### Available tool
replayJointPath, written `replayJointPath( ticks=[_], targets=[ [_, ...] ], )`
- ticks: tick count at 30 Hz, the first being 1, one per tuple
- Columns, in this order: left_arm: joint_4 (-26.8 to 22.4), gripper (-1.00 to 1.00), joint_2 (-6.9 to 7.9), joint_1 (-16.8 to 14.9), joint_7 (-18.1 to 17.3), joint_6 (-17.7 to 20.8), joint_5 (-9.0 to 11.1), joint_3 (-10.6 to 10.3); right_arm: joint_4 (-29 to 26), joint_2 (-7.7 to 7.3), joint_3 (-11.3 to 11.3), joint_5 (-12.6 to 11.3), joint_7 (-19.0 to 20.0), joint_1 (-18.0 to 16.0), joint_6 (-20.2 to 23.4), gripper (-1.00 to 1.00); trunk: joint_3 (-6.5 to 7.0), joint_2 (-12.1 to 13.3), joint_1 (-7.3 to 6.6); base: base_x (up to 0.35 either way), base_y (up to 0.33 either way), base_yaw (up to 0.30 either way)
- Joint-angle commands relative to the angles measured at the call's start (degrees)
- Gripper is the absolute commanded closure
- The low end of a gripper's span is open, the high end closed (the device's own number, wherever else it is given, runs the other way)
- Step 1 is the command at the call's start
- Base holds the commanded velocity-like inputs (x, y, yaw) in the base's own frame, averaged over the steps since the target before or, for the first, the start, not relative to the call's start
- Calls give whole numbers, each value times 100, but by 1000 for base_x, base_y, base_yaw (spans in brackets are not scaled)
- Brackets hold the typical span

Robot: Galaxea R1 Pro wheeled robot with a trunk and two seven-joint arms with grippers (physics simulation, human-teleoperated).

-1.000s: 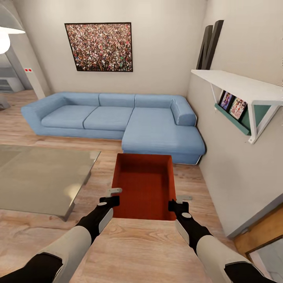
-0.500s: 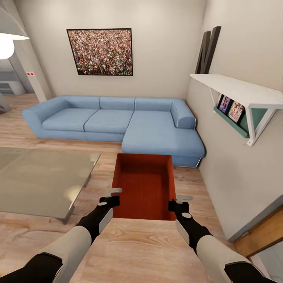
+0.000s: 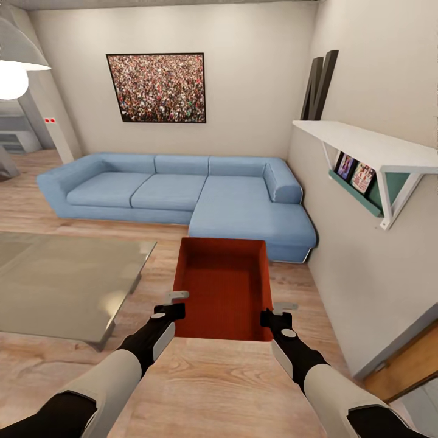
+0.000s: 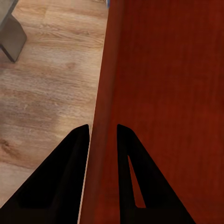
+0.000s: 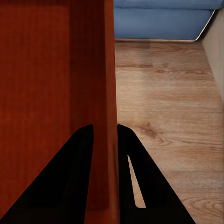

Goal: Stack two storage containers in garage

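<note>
Head view: a storage container (image 3: 222,287), red-orange and open-topped, hangs before the blue sofa (image 3: 182,198). Left gripper (image 3: 172,302) and right gripper (image 3: 272,312) each clamp one side wall.

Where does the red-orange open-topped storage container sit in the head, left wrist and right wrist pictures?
Head view: red-orange open-topped storage container low in the middle, between both tools.
Left wrist view: its wall runs between the left tool's fingers; the interior spreads beyond.
Right wrist view: its wall runs between the right tool's fingers.
Shared landmark: light wood-plank floor.
</note>
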Motion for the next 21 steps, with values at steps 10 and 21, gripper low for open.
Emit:
replayJointPath(
  ticks=[10, 21],
  targets=[
    [226, 100, 69, 0, 213, 39, 28, -14, -19, -6, -109, 24, -489, -10, -35, 100, 85, -4, 1, 0, 0, 0],
    [226, 100, 69, 0, 213, 39, 28, -14, -19, -13, -109, 21, -489, -10, -35, 100, 183, -4, 1, 0, 0, 0]
  ],
)
